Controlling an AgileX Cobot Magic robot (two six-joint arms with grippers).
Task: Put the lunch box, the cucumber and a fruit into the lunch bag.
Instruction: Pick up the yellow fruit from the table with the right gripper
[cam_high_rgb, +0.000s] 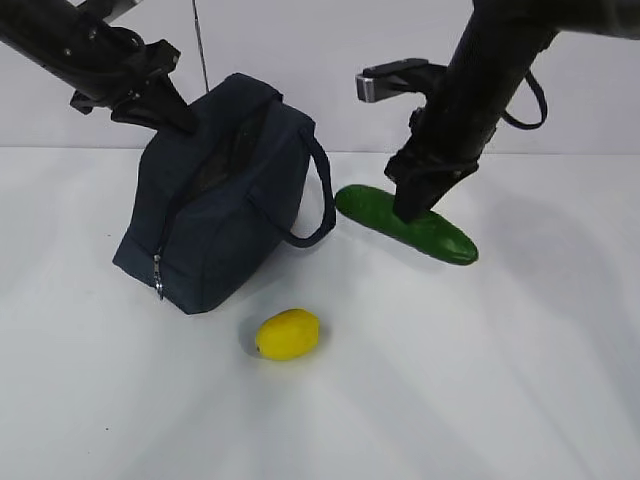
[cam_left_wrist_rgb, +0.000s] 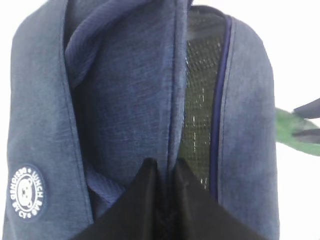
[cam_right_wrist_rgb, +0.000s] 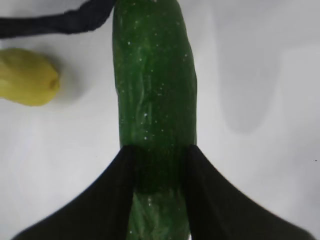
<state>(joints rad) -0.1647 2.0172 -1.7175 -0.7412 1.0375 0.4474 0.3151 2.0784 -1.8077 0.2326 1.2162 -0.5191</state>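
The navy lunch bag (cam_high_rgb: 215, 200) stands tilted on the white table, its top unzipped, with dark mesh lining (cam_left_wrist_rgb: 197, 110) showing inside. My left gripper (cam_high_rgb: 178, 112) (cam_left_wrist_rgb: 165, 167) is shut on the fabric edge of the bag's opening at its far end. The dark green cucumber (cam_high_rgb: 445, 238) (cam_right_wrist_rgb: 152, 75) is held up off the table to the right of the bag. My right gripper (cam_high_rgb: 415, 208) (cam_right_wrist_rgb: 159, 150) is closed on its middle from above, a finger pressed on each side. The yellow fruit (cam_high_rgb: 288, 334) (cam_right_wrist_rgb: 25, 77) sits in front of the bag. The lunch box is out of view.
One loop handle (cam_high_rgb: 322, 195) (cam_right_wrist_rgb: 60, 22) of the bag hangs toward the cucumber's near end. The silver zipper pull (cam_high_rgb: 158, 285) dangles at the bag's front corner. White table (cam_high_rgb: 480, 380) stretches to the front and right.
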